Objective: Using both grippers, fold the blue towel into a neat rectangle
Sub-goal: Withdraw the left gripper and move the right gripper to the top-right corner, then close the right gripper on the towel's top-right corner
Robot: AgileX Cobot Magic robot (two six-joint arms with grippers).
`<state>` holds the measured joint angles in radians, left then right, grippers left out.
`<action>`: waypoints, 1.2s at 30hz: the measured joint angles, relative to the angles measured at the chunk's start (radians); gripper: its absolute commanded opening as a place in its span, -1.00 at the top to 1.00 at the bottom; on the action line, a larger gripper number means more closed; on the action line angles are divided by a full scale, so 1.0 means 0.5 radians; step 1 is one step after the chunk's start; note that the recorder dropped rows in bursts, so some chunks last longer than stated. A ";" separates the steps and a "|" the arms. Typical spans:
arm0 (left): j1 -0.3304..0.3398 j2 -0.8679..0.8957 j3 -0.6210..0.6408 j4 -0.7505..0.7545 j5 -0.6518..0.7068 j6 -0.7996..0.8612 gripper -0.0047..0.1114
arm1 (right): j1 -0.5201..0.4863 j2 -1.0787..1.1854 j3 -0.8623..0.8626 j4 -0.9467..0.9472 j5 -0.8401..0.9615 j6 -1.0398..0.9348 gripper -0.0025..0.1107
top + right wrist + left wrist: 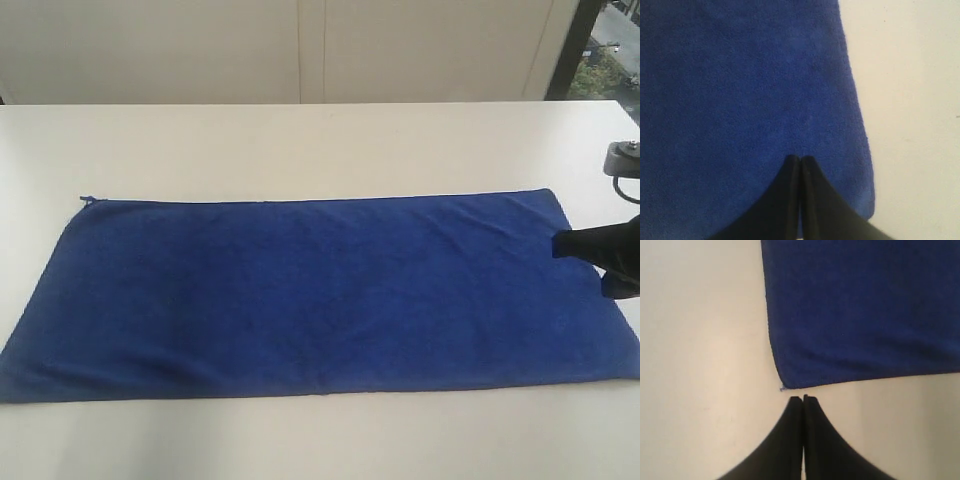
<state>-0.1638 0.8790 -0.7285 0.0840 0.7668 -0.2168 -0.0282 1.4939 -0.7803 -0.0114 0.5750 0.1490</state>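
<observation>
A strip of bare white table (pixel 320 440) lay nearest the camera in the exterior view. Just beyond it ran the long near hem of the blue towel (pixel 310 295). The towel was spread flat in a single layer with its long sides running across the view. It covered most of the table's width, and its near left corner reached almost to the view's left edge.

The left gripper (pixel 803 399) showed only in its own wrist view. Its two black fingers were pressed together with nothing between them. The tips hung over bare table just short of a corner of the towel, with a small gap to the cloth. They did not touch the table.

The right gripper (pixel 557 243) came in from the right edge of the exterior view. It sat over the towel's right end, nearer the far hem than the near one. In its wrist view its fingers (pixel 785 200) were likewise closed tight above the cloth, close to the short hem, with no fold of towel between them. They did not touch the cloth.

Farther back, the far hem ran straight, with a small loop (pixel 87 200) at its left corner. A grey metal part (pixel 625 155) sat at the right edge. More bare table followed, then pale wall panels (pixel 300 50) and a window (pixel 610 50) at the far right.
</observation>
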 measured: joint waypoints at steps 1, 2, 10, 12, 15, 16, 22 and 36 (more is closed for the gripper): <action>0.000 -0.112 0.037 0.000 0.027 -0.014 0.92 | 0.000 0.000 0.000 0.023 -0.027 -0.022 0.96; 0.000 -0.155 0.050 0.000 0.042 -0.014 0.92 | 0.000 0.000 0.000 0.023 -0.036 -0.026 0.96; 0.000 -0.441 0.091 0.015 0.286 -0.021 0.92 | 0.000 0.000 -0.042 0.023 -0.069 -0.056 0.96; 0.000 -0.445 0.095 0.020 0.340 -0.021 0.92 | 0.000 0.008 -0.111 0.023 -0.049 -0.091 0.96; 0.000 -0.445 0.095 0.020 0.343 -0.021 0.92 | 0.000 0.091 -0.237 0.023 0.026 -0.145 0.96; 0.000 -0.445 0.095 0.020 0.343 -0.021 0.92 | 0.000 0.155 -0.310 0.023 0.082 -0.164 0.96; 0.000 -0.445 0.095 0.020 0.343 -0.021 0.92 | 0.000 0.509 -0.686 0.023 0.389 -0.270 0.96; 0.000 -0.445 0.095 0.020 0.343 -0.021 0.92 | -0.105 0.939 -0.960 0.357 0.520 -0.691 0.95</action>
<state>-0.1638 0.6567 -0.6810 0.0942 0.9383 -0.2274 -0.0807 1.9634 -1.2602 0.1669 0.8348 -0.1964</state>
